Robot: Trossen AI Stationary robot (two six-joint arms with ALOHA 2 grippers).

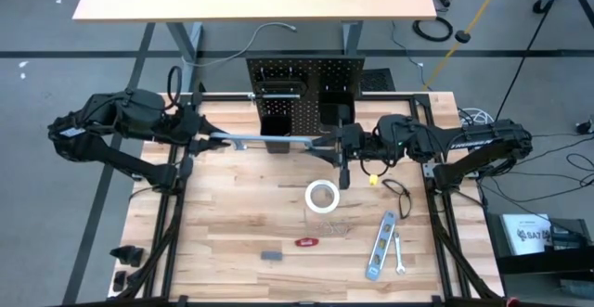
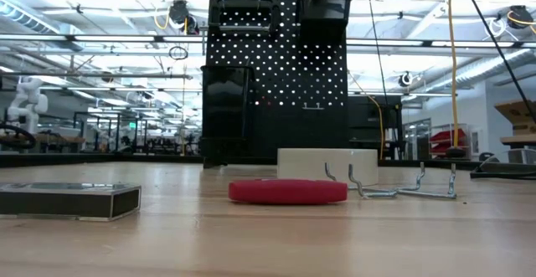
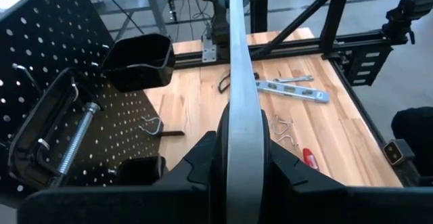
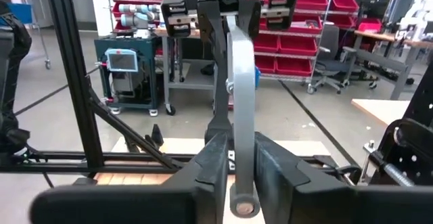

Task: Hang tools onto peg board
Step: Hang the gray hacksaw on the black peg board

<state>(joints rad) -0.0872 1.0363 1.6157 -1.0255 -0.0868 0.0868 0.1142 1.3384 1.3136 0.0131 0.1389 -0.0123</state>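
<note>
High view: grey bar clamp (image 1: pixel 269 141) held level above the worktop (image 1: pixel 232 214), just in front of the peg board (image 1: pixel 304 89). Left hand (image 1: pixel 206 142) pinches one end of the bar, right hand (image 1: pixel 336 144) pinches the other end. White tape roll (image 1: pixel 322 196) lies mid-worktop, silver level (image 1: pixel 380 245) and small wrench (image 1: pixel 399 253) near the right front, red-handled tool (image 1: pixel 307 242) near centre front.

Low view: peg board (image 2: pixel 276 68) upright at the back with two bins; red-handled tool (image 2: pixel 288 191) lies in front of the tape roll (image 2: pixel 327 165); loose metal hooks (image 2: pixel 394 187) beside them. No arms visible here.

Left wrist view: fingers (image 3: pixel 203 166) pressed on the bar (image 3: pixel 240 102); dark C-clamp (image 3: pixel 47 136) hangs on the board.

Right wrist view: fingers (image 4: pixel 210 166) on either side of the bar end (image 4: pixel 241 129), probably gripping, contact hard to confirm.
</note>
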